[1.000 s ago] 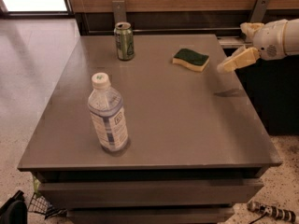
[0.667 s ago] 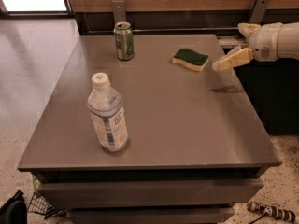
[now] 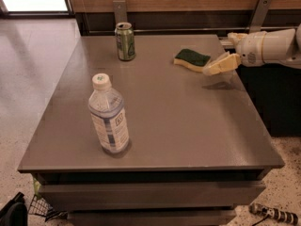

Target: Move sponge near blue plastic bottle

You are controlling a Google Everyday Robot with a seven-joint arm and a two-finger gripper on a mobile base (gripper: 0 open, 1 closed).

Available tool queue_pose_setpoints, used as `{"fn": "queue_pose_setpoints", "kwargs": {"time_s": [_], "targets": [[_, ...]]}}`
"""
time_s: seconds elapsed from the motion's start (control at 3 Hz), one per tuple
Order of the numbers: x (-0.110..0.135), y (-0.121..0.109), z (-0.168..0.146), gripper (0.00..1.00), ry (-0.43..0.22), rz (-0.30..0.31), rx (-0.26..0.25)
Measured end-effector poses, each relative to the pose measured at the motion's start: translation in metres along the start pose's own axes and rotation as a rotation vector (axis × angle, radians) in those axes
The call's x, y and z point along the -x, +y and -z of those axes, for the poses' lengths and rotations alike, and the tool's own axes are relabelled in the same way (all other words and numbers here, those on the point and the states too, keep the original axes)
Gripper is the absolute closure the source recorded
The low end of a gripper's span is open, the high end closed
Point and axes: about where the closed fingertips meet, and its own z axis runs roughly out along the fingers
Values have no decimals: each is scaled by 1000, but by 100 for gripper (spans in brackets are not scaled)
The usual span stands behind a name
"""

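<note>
The sponge (image 3: pixel 192 60), yellow foam with a dark green top, lies flat on the grey table (image 3: pixel 178 121) at the back right. The blue plastic bottle (image 3: pixel 108 114), clear with a white cap and blue-and-white label, stands upright at the front left, far from the sponge. My gripper (image 3: pixel 212 68) reaches in from the right on a white arm, hovering just above the table right beside the sponge's right end.
A green metal drink can (image 3: pixel 125 41) stands at the back of the table, left of the sponge. A wooden wall with two metal brackets runs behind the table. The table's right edge is under my arm. Floor shows at left.
My gripper has moved left toward the sponge and is now right beside its right end. The sponge, bottle and can have not moved.
</note>
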Motion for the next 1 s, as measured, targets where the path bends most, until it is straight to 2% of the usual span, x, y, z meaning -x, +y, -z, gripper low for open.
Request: {"fn": "queue_pose_setpoints", "kwargs": {"time_s": [0.33,0.67,1.0], "targets": [[-30,7,-50,0,5,-97,64],[-41,12,-68,0,4,-140,83],[-39,16,-80,17,-32,-159,91]]}}
